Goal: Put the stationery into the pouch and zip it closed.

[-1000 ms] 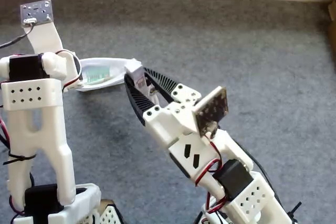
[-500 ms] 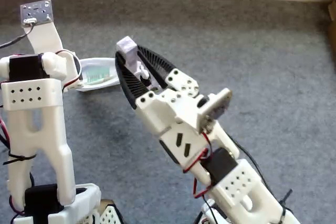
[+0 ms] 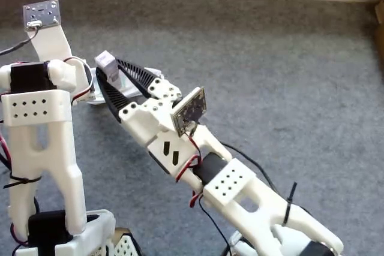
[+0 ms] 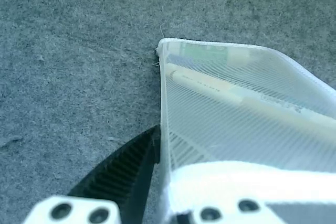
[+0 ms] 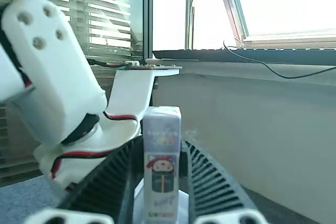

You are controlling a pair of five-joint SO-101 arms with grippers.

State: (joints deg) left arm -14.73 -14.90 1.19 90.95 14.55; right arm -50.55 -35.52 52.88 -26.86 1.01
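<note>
At 10 o'clock on table (image 3: 288, 58): right end effector (image 3: 108, 71) is clenching eraser (image 5: 161, 171) by the pouch, likely for drop-in.
Eraser axis: running along jaws, free end pointing toward 10 o'clock.
Left end effector (image 4: 165, 156): pinching pouch (image 4: 236, 124) edge, apparently bracing it.
Pen (image 4: 210, 85): lying inside.

The table (image 3: 288, 52) is covered in grey cloth, matt and fuzzy. On it, the pouch (image 4: 247, 124) is translucent ribbed plastic with a faint sheen. The right tool (image 5: 161, 148) has matt black ribbed plastic jaws; its small box (image 5: 161, 127) is wrapped in glossy printed paper.
</note>
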